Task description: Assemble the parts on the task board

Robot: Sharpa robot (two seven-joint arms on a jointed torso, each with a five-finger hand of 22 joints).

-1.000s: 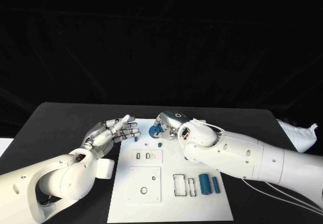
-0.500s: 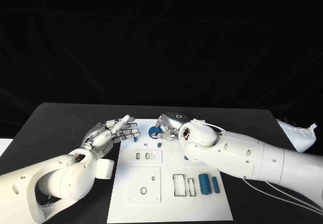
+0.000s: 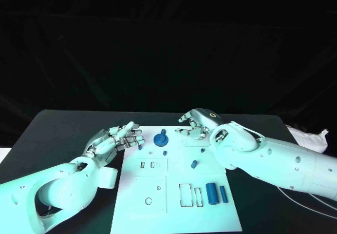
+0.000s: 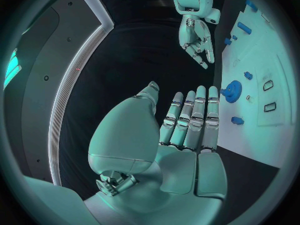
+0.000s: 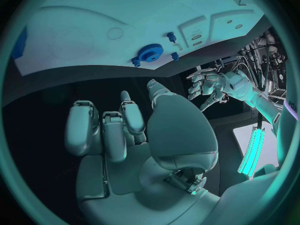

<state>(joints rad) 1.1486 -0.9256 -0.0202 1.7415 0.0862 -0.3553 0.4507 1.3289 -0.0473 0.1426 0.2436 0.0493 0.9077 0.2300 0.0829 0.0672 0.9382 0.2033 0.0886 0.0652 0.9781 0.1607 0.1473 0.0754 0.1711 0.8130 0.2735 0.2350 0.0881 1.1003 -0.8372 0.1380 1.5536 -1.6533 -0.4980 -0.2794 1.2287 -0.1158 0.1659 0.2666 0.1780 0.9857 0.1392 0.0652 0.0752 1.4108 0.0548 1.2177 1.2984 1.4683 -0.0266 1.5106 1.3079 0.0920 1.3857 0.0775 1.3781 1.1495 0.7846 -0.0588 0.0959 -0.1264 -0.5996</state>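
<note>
Head view has the white task board (image 3: 176, 195) lying in the lower middle of the frame on the black desk (image 3: 63, 126), with a blue gear (image 3: 160, 140) seated near the board's upper edge, a small blue peg (image 3: 164, 152) just below it, another small blue piece (image 3: 194, 165) right of centre, and two blue cylinders (image 3: 216, 193) side by side near the lower right beside empty rectangular slots. Just left of the board's upper corner, the left hand (image 3: 112, 142) hovers, fingers spread and holding nothing. At the board's upper right edge, the right hand (image 3: 195, 124) holds its fingers loosely apart and empty, clear of the gear. One risk, as I judge it, is a stray finger brushing the gear or peg on the next reach and knocking it out of its seat. Compared with a second ago, the right hand has let go of the gear and drawn back to the right; the left hand has barely moved.
</note>
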